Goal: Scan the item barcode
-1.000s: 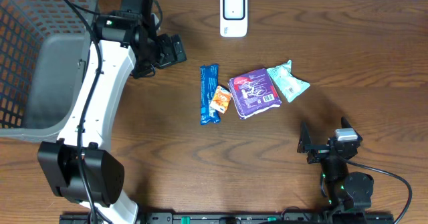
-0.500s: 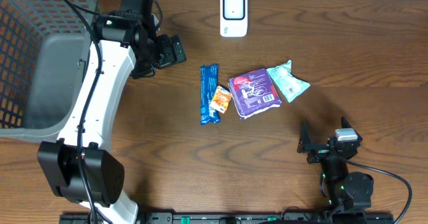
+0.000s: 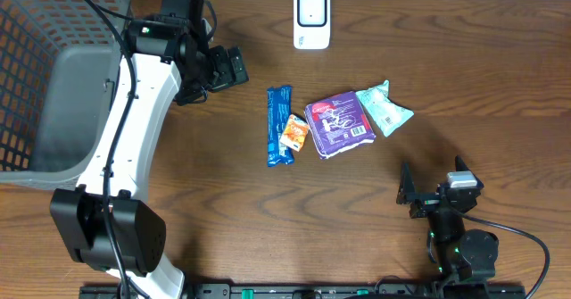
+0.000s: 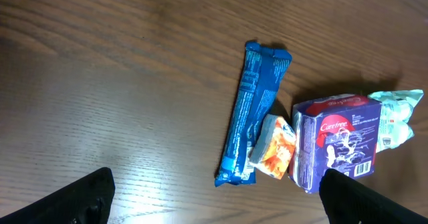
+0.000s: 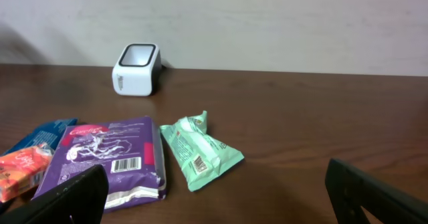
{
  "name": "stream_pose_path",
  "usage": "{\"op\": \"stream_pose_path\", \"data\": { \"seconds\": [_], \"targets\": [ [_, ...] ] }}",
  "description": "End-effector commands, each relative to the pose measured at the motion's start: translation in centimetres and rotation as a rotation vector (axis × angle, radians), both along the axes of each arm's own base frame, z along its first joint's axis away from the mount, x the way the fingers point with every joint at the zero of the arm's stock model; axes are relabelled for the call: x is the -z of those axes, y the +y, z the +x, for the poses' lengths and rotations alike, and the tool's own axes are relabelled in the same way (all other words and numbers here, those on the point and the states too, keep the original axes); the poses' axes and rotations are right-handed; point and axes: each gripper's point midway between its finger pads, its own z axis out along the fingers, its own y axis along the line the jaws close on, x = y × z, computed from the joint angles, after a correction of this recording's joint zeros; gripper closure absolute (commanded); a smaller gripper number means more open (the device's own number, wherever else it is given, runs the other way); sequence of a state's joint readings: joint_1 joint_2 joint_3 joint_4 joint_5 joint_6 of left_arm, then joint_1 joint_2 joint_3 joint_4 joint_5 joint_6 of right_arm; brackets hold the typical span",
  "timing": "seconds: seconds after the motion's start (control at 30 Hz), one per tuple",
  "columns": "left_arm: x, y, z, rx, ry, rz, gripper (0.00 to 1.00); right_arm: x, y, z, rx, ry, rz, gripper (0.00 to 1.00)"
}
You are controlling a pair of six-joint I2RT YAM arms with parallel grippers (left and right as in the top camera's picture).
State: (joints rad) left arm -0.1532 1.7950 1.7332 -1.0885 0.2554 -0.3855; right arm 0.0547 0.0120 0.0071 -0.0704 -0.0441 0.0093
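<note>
Task looks barely begun, prob. no step done: nothing lifted, nothing at the scanner. All 4 items lie clustered mid-tabletop, well short of the scanner at the far edge. They are the blue bar, the orange packet touching its side, the purple pack w/ barcode facing up, and the green pouch just beside it, barcode also showing. Left gripper hangs over bare wood left of the blue bar, fingers spread wide, holding nothing. Right gripper sits near the front edge, well apart from the items, also spread & empty. Left to do, by my read: pick 1 item, carry it over, turn its barcode to the scanner window. Which item goes first, can't tell. Basket at left, maybe for scanned stuff.
</note>
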Motion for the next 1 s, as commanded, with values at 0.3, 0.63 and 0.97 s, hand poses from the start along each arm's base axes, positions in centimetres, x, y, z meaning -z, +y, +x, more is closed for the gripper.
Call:
{"op": "stream_pose_path", "data": {
  "seconds": [0.3,0.63,0.97],
  "targets": [
    [0.0,0.4,0.1,0.001,-0.004,0.016,0.02,-2.0,8.7,-3.4,-0.525,0.089,0.454,0.01],
    [0.0,0.4,0.1,0.001,-0.004,0.016,0.02,-11.3,7.3,-4.5,-0.547,-0.282,0.552,0.01],
    [0.0,0.4,0.1,0.001,-0.004,0.016,0.02,-22.1,4.0,-5.2,-0.303,-0.562,0.220,0.01]
  ]
}}
